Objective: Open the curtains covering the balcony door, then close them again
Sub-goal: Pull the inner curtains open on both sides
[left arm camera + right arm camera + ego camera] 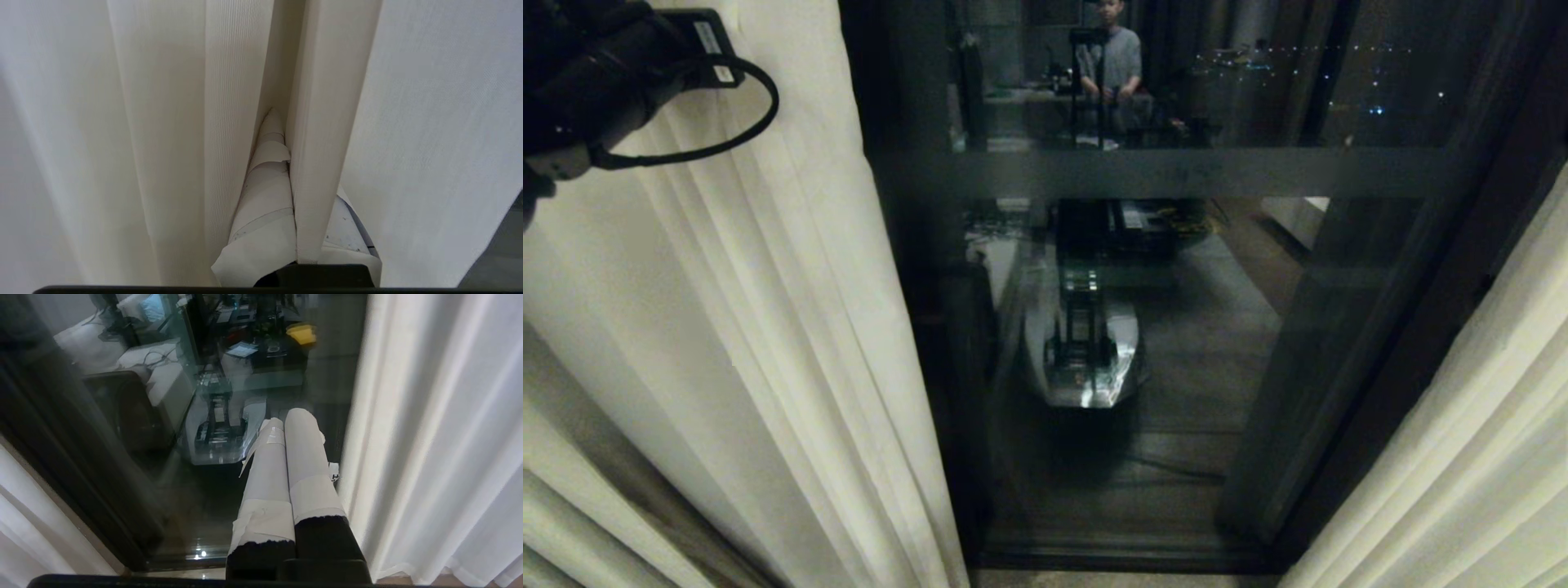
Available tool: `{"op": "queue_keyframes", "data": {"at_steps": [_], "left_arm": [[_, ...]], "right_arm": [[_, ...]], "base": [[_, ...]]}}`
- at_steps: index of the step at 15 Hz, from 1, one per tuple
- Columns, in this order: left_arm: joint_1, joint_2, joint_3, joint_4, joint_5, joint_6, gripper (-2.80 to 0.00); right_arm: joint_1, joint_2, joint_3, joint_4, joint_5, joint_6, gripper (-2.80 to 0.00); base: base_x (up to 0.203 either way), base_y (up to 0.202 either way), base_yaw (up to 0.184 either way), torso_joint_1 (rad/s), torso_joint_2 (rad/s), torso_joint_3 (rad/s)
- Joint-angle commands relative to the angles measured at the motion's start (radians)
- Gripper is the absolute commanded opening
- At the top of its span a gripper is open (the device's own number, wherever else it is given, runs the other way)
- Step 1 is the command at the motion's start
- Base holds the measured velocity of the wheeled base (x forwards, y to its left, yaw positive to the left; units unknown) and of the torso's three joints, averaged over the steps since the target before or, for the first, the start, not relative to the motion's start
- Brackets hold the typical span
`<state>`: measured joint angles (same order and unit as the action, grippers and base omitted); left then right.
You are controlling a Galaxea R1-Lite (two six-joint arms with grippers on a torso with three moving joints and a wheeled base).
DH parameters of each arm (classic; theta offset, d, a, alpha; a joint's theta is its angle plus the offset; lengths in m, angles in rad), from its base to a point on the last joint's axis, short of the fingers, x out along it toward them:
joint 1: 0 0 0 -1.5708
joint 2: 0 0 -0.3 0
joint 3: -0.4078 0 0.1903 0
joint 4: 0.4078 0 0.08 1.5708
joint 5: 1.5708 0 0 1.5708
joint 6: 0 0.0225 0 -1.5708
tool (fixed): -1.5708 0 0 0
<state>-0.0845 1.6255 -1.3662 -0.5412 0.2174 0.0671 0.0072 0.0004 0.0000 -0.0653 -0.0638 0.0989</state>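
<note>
The curtains stand parted. The left curtain (727,327) hangs at the left and the right curtain (1462,449) at the right edge. Between them shows the balcony door (1176,367), dark glass with a frosted band (1176,173). My left arm (596,73) reaches into the left curtain's upper part. In the left wrist view my left gripper (291,136) is shut on one vertical pleat (316,163) of that curtain, and cloth hides one finger's tip. My right gripper (287,418) is shut on nothing, held low beside the right curtain (429,437) and apart from it.
The glass mirrors my own base (1086,351) and a person (1111,57) seated far behind me. The dark door frame (1347,343) slants down at the right. The door's bottom rail (1119,559) meets the floor below.
</note>
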Motion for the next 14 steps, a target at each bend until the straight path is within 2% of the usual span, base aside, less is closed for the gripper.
{"op": "queue_keyframes", "data": {"at_steps": [1,9,14], "left_arm": [[0.000,0.002,0.002,-0.002,0.002,0.000,-2.80],[0.000,0.013,-0.003,-0.002,0.000,-0.007,-2.80],[0.040,0.035,-0.034,-0.002,-0.001,-0.070,-2.80]], "right_arm": [[0.000,0.000,0.000,-0.001,0.001,0.001,-2.80],[0.000,0.000,0.000,-0.001,0.000,0.001,-2.80],[0.000,0.000,0.000,-0.001,-0.001,0.001,-2.80]], "base": [[0.000,0.114,0.001,0.007,0.00,0.002],[0.000,0.007,0.000,0.000,0.00,0.000],[0.000,0.000,0.000,0.000,0.00,0.000]]}}
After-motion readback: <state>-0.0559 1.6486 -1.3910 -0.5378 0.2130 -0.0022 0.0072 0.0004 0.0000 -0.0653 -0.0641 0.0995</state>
